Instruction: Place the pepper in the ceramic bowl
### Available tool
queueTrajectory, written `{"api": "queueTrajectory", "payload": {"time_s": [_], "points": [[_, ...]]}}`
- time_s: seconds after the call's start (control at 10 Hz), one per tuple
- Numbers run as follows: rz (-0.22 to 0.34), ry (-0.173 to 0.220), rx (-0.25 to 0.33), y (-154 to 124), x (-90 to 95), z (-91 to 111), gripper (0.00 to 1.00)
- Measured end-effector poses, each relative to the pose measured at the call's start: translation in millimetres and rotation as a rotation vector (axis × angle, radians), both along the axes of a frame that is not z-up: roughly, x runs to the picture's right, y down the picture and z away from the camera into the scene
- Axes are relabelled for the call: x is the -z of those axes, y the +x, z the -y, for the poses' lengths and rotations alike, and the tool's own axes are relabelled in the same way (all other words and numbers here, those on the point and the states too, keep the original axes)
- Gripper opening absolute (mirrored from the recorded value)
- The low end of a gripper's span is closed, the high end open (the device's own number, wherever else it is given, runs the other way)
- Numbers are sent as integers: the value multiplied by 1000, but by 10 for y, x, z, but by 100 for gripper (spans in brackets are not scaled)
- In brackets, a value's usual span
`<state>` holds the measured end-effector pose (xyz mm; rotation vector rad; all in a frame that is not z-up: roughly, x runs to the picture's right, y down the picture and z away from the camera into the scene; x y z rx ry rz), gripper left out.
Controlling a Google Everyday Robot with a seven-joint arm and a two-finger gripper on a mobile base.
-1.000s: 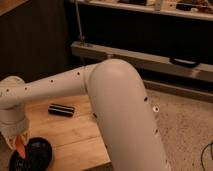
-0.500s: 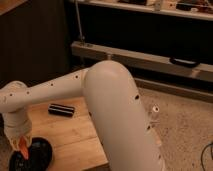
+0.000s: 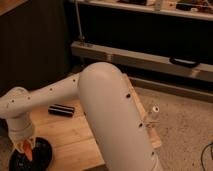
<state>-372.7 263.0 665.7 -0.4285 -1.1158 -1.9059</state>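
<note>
My gripper (image 3: 25, 148) hangs at the bottom left of the camera view, at the end of the white arm. It is shut on the small orange-red pepper (image 3: 27, 151), which points downward. The pepper is right over the shallow black ceramic bowl (image 3: 43, 153), which sits at the front left corner of the wooden table (image 3: 75, 135). The gripper hides part of the bowl, and I cannot tell whether the pepper touches it.
A black cylinder (image 3: 61, 110) lies on the table behind the bowl. My large white arm link (image 3: 115, 120) covers the middle and right of the table. A metal rack (image 3: 145, 57) stands behind, with speckled floor (image 3: 185, 125) to the right.
The gripper with the pepper has moved a little down toward the bowl. The arm's big link has hardly moved.
</note>
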Motion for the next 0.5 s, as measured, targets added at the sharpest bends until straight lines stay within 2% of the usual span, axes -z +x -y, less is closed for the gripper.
{"api": "queueTrajectory", "payload": {"time_s": [0.2,0.5], "points": [[-10,0,7,-1,-58,-65,33],[-18,0,15,-24,-109,-104,61]]}}
